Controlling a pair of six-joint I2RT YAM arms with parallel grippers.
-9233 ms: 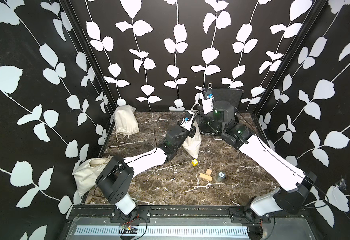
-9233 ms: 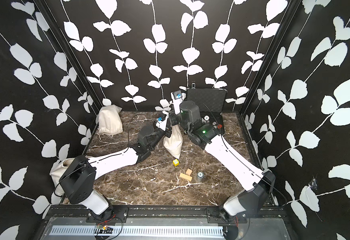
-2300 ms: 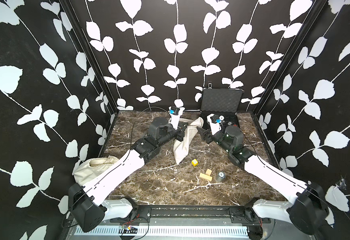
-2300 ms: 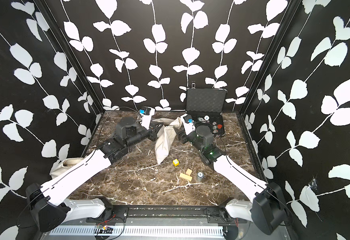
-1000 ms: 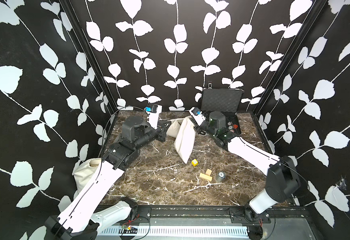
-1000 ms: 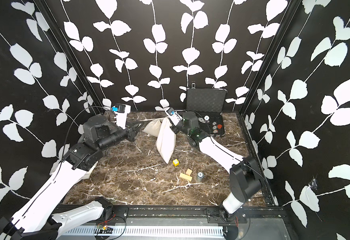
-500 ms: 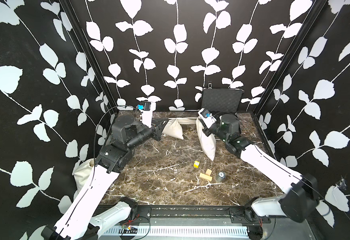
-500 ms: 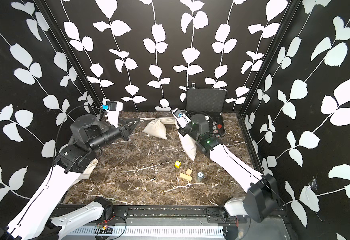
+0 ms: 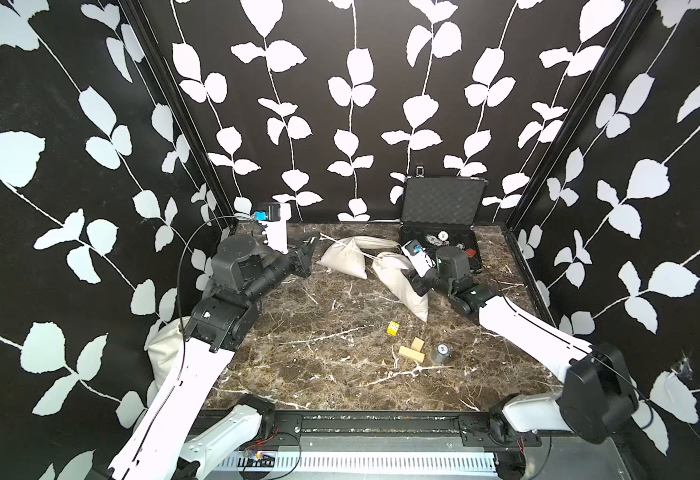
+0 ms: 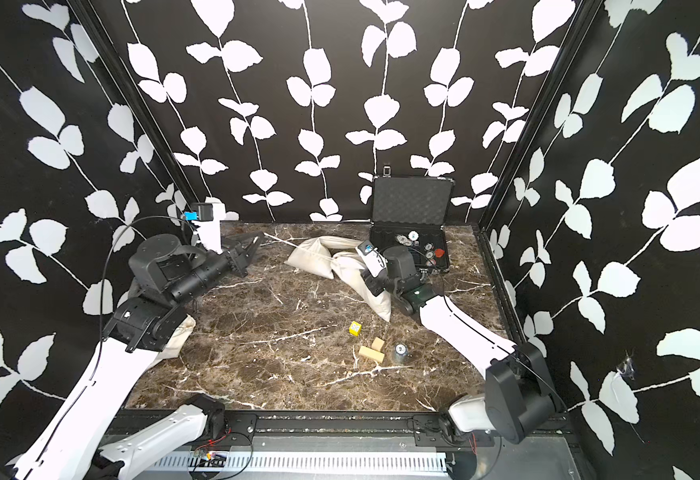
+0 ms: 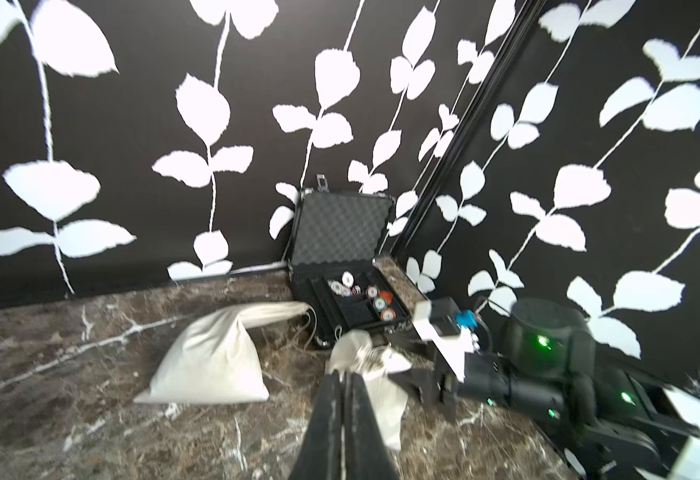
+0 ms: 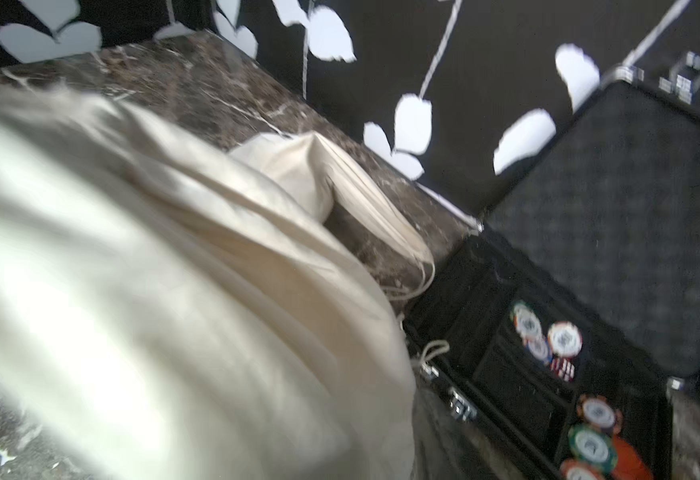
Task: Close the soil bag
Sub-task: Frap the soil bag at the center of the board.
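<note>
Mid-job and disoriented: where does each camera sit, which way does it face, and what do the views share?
Top views: high above the front edge, facing down and back over the table; left gripper and right gripper show in both top views.
Left wrist: on the left arm, facing the case at the back, over its own shut fingers; right gripper shows too.
Right wrist: close against the soil bag, blurred, case beyond; no own fingers show.
Shared: both wrist views show soil bag and case.
</note>
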